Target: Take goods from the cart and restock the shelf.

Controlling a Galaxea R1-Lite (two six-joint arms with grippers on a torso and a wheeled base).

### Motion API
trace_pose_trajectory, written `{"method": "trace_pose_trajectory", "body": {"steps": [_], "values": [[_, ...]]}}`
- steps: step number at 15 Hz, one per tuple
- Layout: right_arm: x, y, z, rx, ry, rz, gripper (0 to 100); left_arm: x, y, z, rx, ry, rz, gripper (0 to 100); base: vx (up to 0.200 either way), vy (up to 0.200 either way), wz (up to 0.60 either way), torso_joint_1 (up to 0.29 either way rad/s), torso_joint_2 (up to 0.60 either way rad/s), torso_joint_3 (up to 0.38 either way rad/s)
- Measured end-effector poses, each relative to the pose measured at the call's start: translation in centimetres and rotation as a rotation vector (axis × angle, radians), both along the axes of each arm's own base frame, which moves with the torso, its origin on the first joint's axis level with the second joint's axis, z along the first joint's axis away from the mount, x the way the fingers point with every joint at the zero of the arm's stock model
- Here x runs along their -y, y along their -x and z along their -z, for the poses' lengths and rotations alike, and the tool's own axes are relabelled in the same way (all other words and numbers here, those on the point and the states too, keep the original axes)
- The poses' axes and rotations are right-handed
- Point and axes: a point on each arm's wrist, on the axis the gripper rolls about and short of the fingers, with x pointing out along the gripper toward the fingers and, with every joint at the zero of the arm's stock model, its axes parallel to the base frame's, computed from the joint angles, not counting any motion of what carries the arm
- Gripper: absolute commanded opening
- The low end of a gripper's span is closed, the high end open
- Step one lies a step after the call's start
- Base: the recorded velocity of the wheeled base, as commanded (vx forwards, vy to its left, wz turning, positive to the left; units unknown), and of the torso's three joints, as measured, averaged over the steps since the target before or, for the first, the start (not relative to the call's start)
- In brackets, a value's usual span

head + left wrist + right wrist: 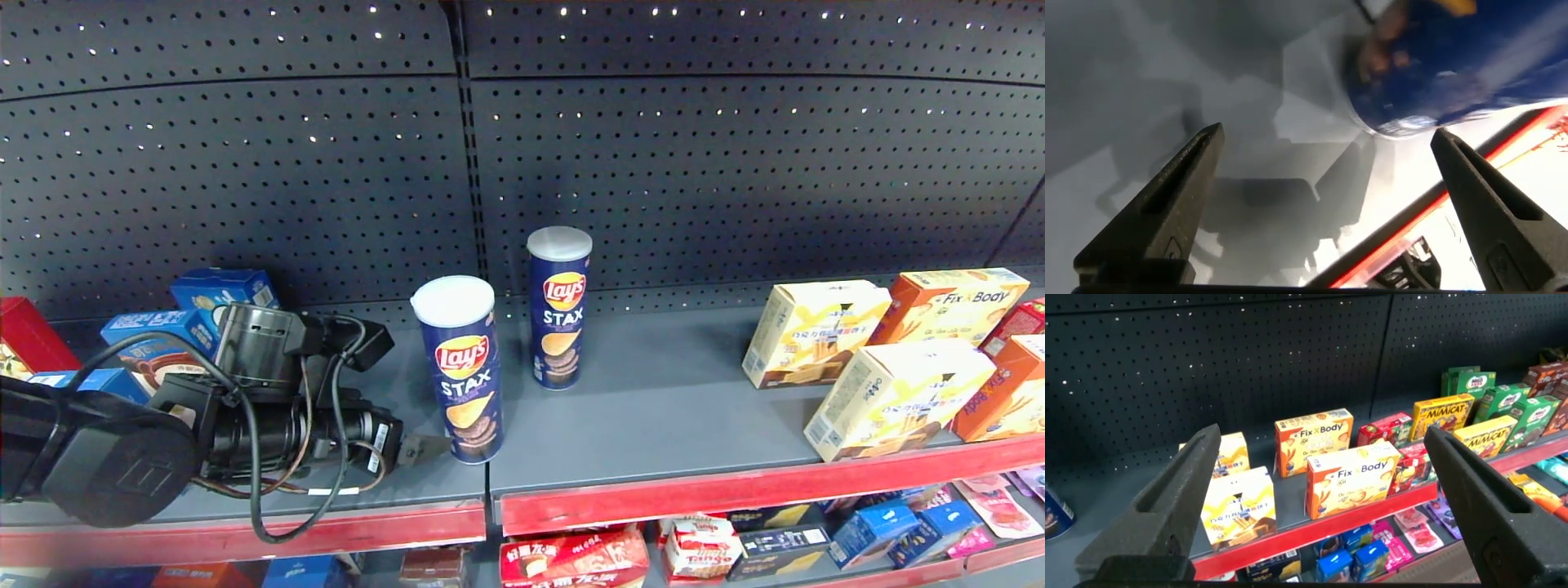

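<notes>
1. front chip can (461, 367) upright on shelf (653, 425) near front edge; 2nd can (559, 306) upright behind it, slightly right.
2. L gripper (423, 449) wide, empty, tips just beside front can's base, not around it.
3. R gripper (1323, 433) wide too, empty, facing snack boxes (1327, 441).
4. My read: placement done, release stage. Next: pull L arm straight back w/o clipping the can, then to cart for more goods.

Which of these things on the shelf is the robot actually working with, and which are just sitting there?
Part of the job: front chip can, rear chip can, grey shelf, left gripper, jaws open near the front can.

Just sitting there: yellow boxes, orange boxes, blue boxes, red box, packets on the lower shelf.
</notes>
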Motion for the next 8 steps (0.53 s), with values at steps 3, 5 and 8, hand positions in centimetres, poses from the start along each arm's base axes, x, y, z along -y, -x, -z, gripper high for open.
{"method": "trace_pose_trajectory", "body": {"steps": [3,5,8], "values": [[0.0,0.0,0.0,0.001,0.000,-0.001,100,-0.5,0.0,0.2,-0.005,-0.010,-0.025,100,0.000,0.000,0.00,0.000,0.00,0.000],[0.0,0.0,0.0,0.000,0.000,-0.001,100,-1.1,-0.1,0.3,-0.011,-0.025,-0.060,100,0.000,0.000,0.00,0.000,0.00,0.000],[0.0,-0.1,0.0,-0.004,0.000,-0.002,100,-2.2,-0.4,0.2,-0.004,-0.051,-0.130,100,0.000,0.000,0.00,0.000,0.00,0.000]]}}
